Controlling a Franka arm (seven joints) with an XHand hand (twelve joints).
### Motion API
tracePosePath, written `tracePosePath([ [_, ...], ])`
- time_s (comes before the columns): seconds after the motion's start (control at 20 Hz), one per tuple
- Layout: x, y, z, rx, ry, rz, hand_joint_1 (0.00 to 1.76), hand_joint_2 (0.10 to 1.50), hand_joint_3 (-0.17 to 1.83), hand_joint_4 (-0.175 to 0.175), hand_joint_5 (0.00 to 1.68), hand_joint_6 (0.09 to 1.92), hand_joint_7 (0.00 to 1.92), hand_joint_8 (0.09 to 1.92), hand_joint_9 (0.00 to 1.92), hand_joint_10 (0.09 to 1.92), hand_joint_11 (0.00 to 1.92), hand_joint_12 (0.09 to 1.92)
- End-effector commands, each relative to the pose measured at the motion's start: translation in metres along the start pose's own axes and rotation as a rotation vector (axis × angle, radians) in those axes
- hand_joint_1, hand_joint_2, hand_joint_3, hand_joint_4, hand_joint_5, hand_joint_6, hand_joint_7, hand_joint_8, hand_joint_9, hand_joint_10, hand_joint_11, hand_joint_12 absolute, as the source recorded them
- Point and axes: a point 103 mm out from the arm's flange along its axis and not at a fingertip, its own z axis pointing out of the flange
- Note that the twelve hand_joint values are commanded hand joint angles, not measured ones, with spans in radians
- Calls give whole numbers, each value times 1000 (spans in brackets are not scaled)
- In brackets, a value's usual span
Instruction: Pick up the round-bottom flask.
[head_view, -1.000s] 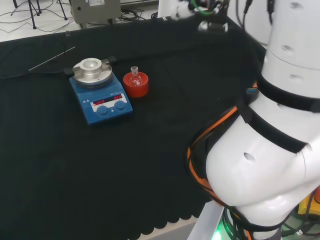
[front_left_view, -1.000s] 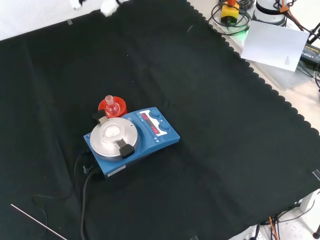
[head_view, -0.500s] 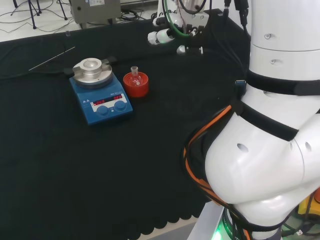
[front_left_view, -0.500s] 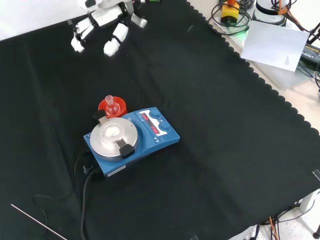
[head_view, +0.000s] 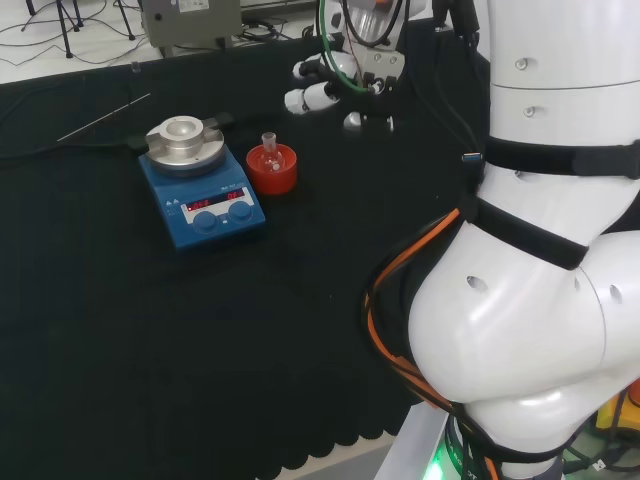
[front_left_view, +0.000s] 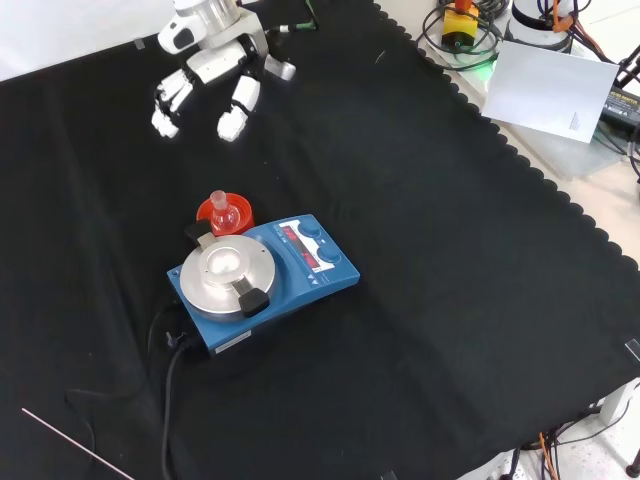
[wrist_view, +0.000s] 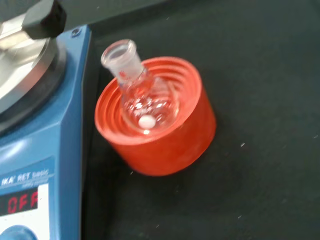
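- Step: approach. Hand (front_left_view: 215, 75) is in the air, well apart from the flask (front_left_view: 224, 213); nothing grasped yet.
- Hand state: fingers (head_view: 300, 99) relaxed and spread, pointing down toward the cloth (front_left_view: 420, 250), empty.
- Flask: small clear round-bottom, sits neck-up in the red stand (head_view: 272, 169). Wrist view shows the neck tilted a bit toward the hotplate and a small white bead (wrist_view: 146, 121) inside the bulb.
- Stand is just beside the blue hotplate (front_left_view: 262, 279); in the wrist view they look touching or nearly so.
- Head view: hand is right of and beyond the stand. Front view: hand is above the stand, i.e. farther off.
- Next move, my guess: bring the hand over and down to the flask neck, close fingers and thumb round the neck or upper bulb, then lift straight up out of the stand.
- Risk: hotplate crowds one side, so finger room is tight there; the stand may tip or lift along with the flask.
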Motion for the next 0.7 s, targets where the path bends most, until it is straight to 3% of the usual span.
tracePosePath([
  [0.05, 3, 5, 24, 33, 42, -47, 628, 1002, 119, -28, 422, 87, 112, 561, 175, 685, 0, 918],
  [0.7, 10, 13, 68, 60, 73, -71, 655, 984, 126, -26, 427, 87, 116, 555, 181, 678, 0, 902],
])
